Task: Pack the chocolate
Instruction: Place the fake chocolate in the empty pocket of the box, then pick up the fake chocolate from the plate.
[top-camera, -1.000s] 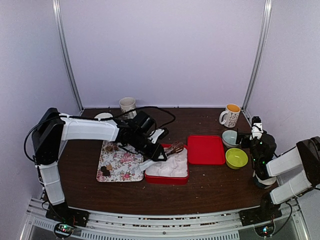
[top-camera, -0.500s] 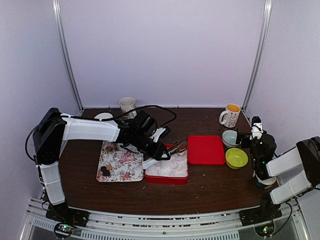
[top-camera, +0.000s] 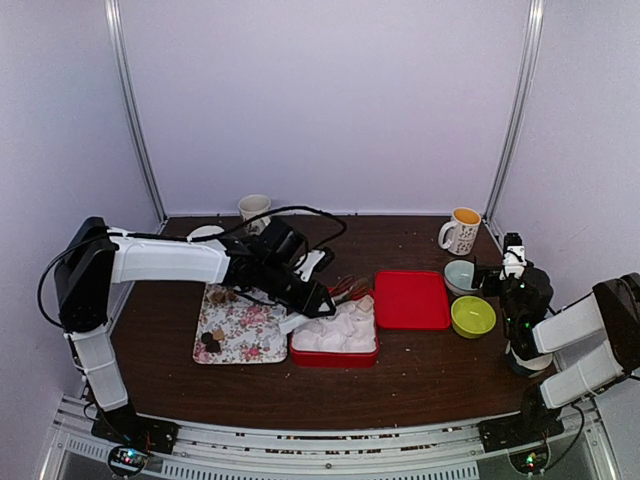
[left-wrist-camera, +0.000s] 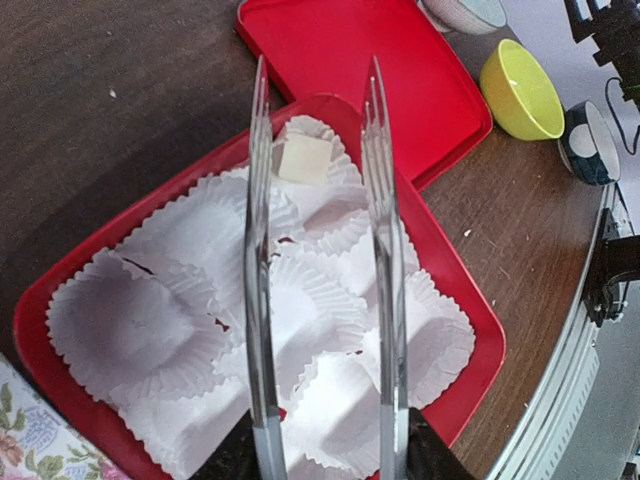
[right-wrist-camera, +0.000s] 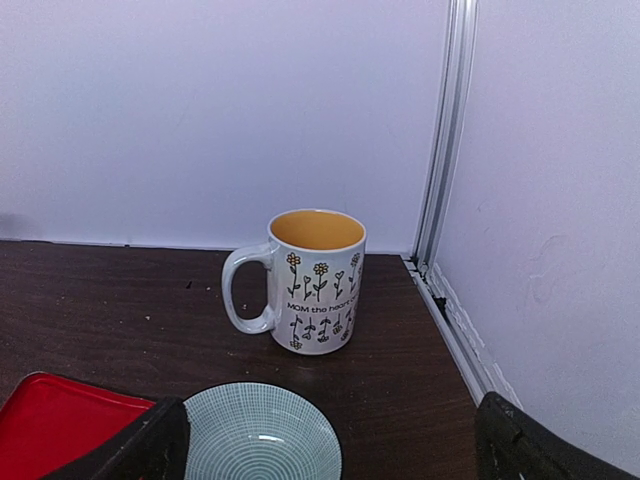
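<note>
Dark wood counter (top-camera: 420, 375), left tool (left-wrist-camera: 325, 458) clamped partway on metal tongs (left-wrist-camera: 381, 250) whose spread tips hold nothing, one tan chocolate (left-wrist-camera: 303, 158) lying in the paper cup (left-wrist-camera: 296, 128) just ahead between them, so lift clear without snagging the cup, then go for pieces (top-camera: 211, 342) on the floral tray (top-camera: 245, 325) behind-left.

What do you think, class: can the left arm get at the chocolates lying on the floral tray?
Probably yes. The chocolates lie uncovered on the floral tray, beside the red box where the left gripper holds tongs; nothing blocks them.
</note>
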